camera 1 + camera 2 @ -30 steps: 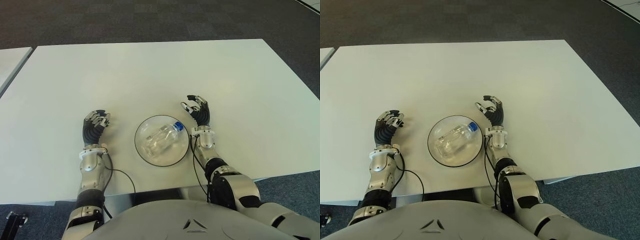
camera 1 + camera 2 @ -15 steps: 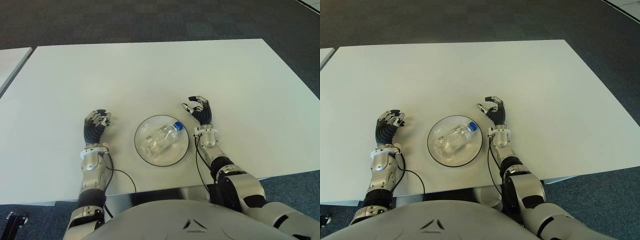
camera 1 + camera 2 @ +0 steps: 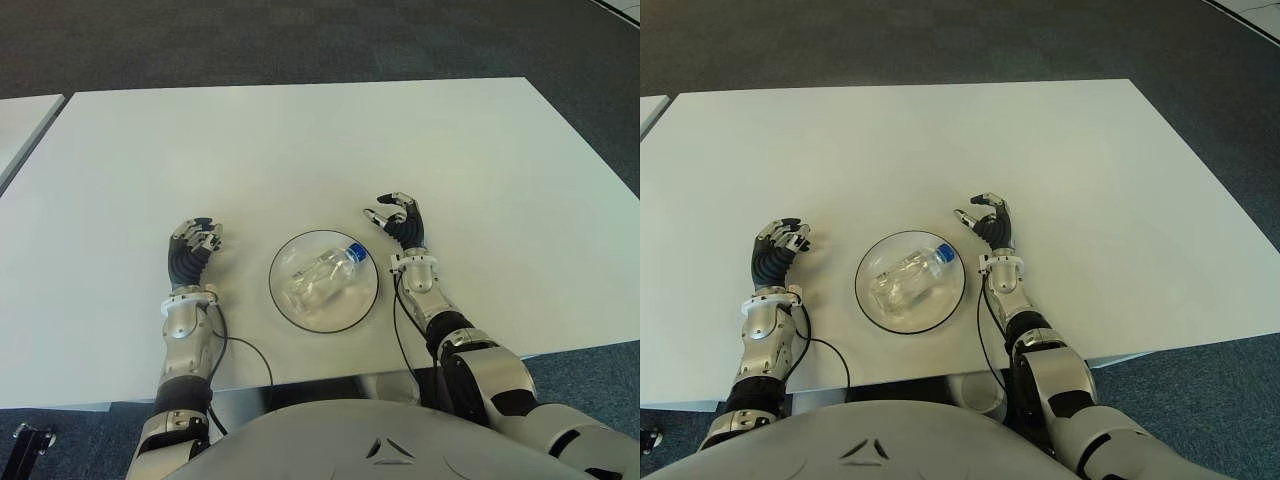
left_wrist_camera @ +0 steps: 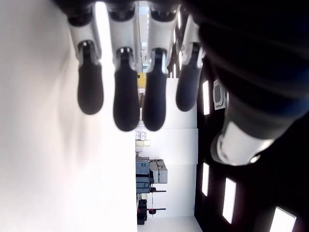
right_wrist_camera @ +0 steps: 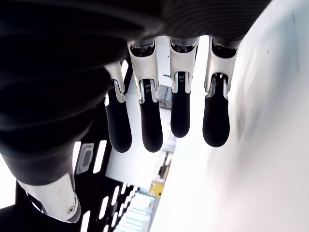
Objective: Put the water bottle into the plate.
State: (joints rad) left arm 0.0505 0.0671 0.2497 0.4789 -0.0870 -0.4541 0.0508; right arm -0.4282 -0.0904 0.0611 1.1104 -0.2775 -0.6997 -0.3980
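A clear water bottle with a blue cap lies on its side inside the round glass plate near the table's front edge. My right hand shows just right of the plate, apart from it, fingers relaxed and holding nothing. My left hand shows to the left of the plate, its fingers loosely curled around nothing.
The white table stretches wide behind the plate. A second table's corner shows at the far left. A black cable runs from my left forearm over the front edge. Dark carpet surrounds the table.
My right hand has drawn back slightly to the right and toward me, away from the plate. The bottle, plate and left hand stay where they were.
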